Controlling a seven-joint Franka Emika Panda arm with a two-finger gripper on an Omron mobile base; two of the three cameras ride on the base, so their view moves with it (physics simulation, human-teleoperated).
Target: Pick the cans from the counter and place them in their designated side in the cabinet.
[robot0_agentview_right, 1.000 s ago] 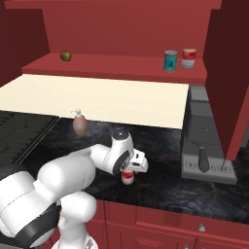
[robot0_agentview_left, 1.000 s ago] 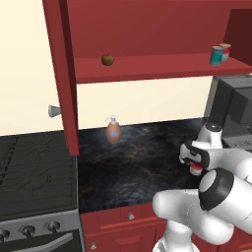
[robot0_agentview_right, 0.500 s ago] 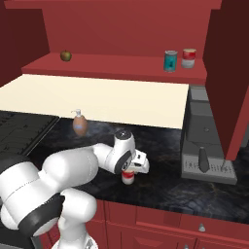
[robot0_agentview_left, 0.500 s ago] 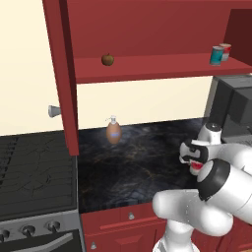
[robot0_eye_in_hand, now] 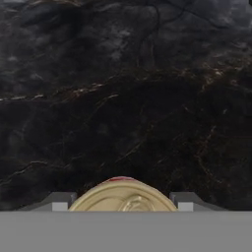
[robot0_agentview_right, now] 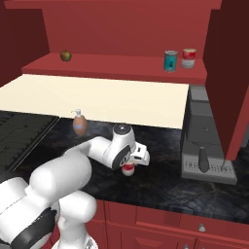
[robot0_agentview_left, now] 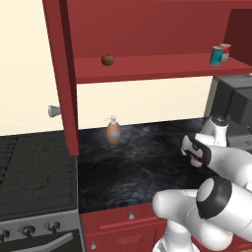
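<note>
Our tool (robot0_agentview_right: 130, 164) straddles a red-banded can (robot0_agentview_right: 128, 169) lifted off the counter (robot0_agentview_right: 160, 187); the fingers have closed on it. Rigid, light, probably slick: best held mid-wall, squarely.

- Even, soft rendered light throughout; no hard glare.
- The cabinet (robot0_agentview_right: 121, 29) interior sits dimmer, shaded.
- The counter (robot0_agentview_left: 142, 162) is dark with a faint sheen.
- Hand view looks slightly soft; base views sharp, without edge distortion.
</note>
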